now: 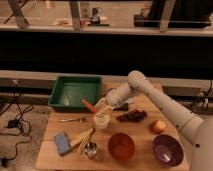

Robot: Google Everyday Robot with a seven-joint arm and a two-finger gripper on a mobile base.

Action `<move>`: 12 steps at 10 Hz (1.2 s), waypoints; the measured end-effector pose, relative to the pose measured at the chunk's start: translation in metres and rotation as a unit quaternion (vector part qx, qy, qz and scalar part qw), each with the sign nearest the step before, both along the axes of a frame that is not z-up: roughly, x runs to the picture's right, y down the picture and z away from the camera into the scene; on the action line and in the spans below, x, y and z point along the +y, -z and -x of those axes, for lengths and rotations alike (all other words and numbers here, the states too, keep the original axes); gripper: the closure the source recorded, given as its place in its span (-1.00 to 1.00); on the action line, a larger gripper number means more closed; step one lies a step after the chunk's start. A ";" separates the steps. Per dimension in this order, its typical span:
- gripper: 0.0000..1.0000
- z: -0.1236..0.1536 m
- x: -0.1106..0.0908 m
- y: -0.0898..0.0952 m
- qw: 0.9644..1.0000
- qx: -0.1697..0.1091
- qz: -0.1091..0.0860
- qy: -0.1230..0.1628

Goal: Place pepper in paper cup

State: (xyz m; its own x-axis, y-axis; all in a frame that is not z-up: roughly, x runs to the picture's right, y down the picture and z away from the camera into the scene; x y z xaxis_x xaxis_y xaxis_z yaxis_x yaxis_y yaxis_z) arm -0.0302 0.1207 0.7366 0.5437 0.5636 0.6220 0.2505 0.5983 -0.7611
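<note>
Pepper (89,105) is pinched at the tip of the end effector (99,107), whose fingers are closed narrowly on its right end. The slim red-orange body slants up and to the left, clear of the bench (56,129). It hangs just above and slightly left of the paper cup (101,122), near the cup's rim, though I cannot tell whether the two touch. The cream-white cup stands upright near the middle of the bench, directly under the fingers.

The white arm (150,97) reaches in from the right and bends down toward the cup. Behind the pepper lies a green tray (75,91) at the back left of the bench. A dark grape cluster (131,116) lies just right of the cup, and a round orange-yellow fruit (159,126) sits farther right. Along the front edge stand a small shiny metal cup (90,148), an orange-brown bowl (121,146) and a purple bowl (167,150). A blue sponge (62,143) lies at the front left, with a pale yellowish object (82,138) beside it (too indistinct to name). A thin metal utensil (72,119) lies left of the paper cup.
</note>
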 end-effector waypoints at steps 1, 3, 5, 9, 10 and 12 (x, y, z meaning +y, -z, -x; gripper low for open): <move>0.92 -0.005 0.007 -0.003 1.000 0.005 0.004 -0.008; 0.92 -0.002 0.006 -0.003 1.000 0.004 0.003 -0.007; 0.92 -0.004 0.006 -0.003 1.000 0.006 0.003 -0.009; 0.92 -0.004 0.006 -0.003 1.000 0.005 0.003 -0.008; 0.92 -0.004 0.006 -0.003 1.000 0.006 0.003 -0.009; 0.92 -0.003 0.006 -0.003 1.000 0.005 0.003 -0.008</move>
